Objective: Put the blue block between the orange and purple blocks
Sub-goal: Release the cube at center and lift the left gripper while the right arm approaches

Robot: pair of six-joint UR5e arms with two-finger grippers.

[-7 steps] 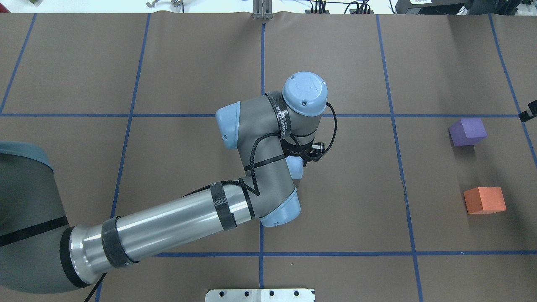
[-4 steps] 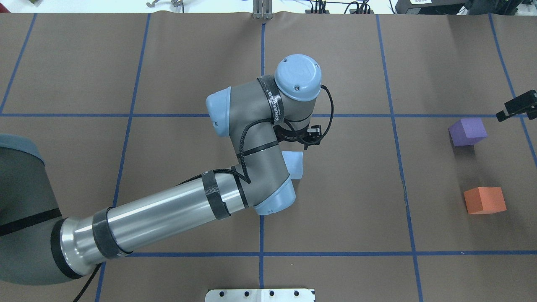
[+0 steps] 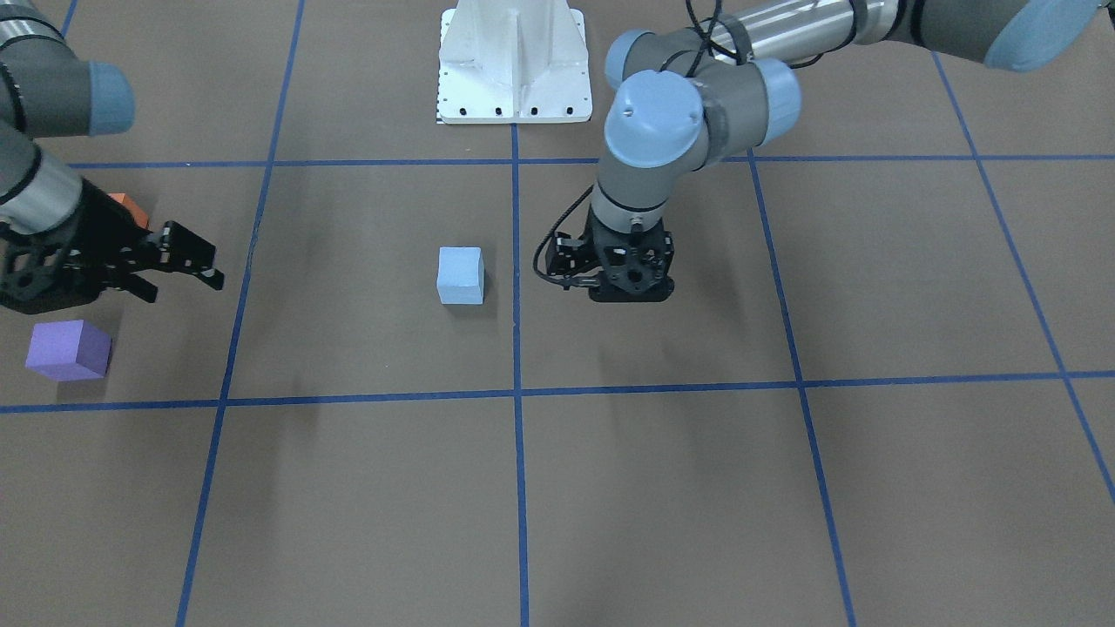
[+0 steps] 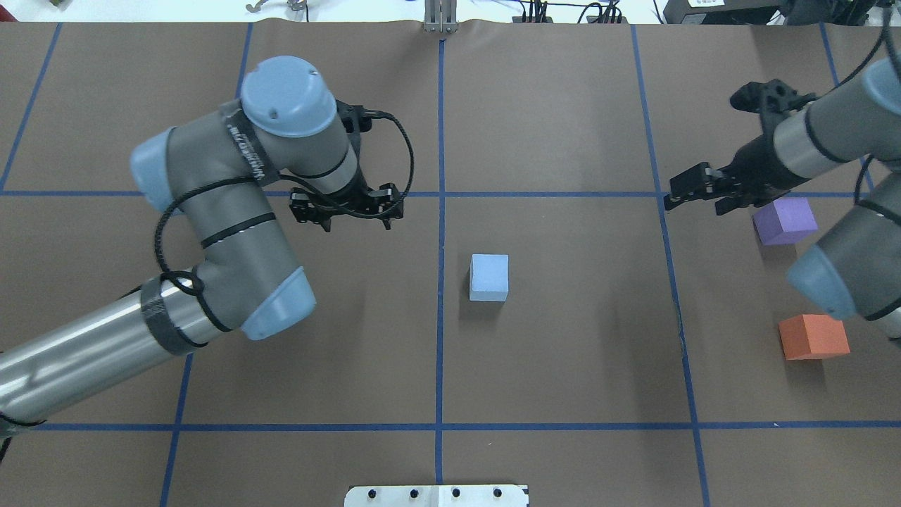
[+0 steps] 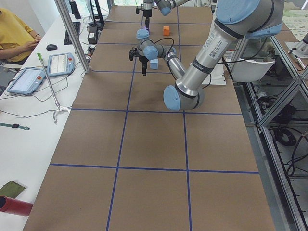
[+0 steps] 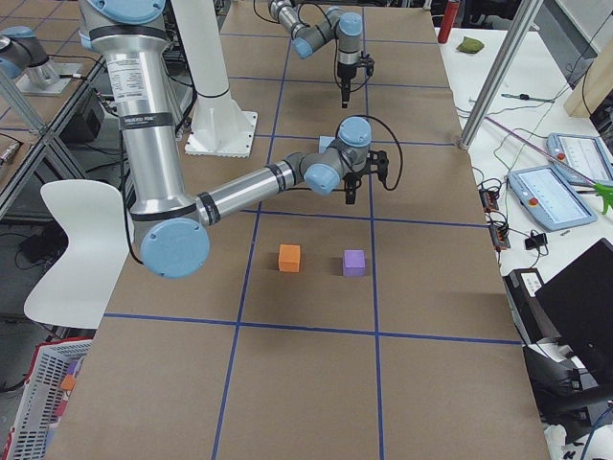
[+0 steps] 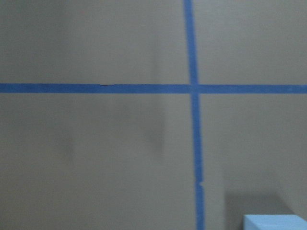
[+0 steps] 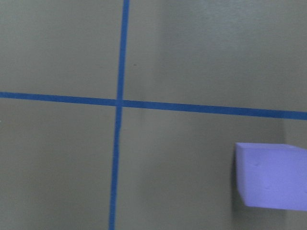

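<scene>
Left arm: the forearm enters from the near left corner of the overhead view. The elbow is bent and the wrist is folded over, so the left gripper [image 4: 346, 205] points straight down at the table [image 4: 563, 105]. It hangs over bare table between the blue tape crossings, on the robot's left of the centre line. Its fingers show below the wrist body, and the claw is spread. The left wrist camera shows only bare table, tape and one corner of the blue block [image 7: 276, 223].

Right arm: it reaches in from the robot's right end of the table. The right gripper [image 4: 697, 195] is held above the surface, just beside the purple block [image 4: 785, 220] on the side toward the table centre. Its two fingers stand visibly apart and hold nothing. The right wrist camera looks down on the tape crossing, with the purple block at the lower right edge.

Task objects: the blue block [image 4: 488, 277] rests flat on the table just right of the centre tape line, clear of both grippers. It is well apart from the purple block and the orange block [image 4: 813, 336]. These two sit near the robot's right end, with bare table between them.
</scene>
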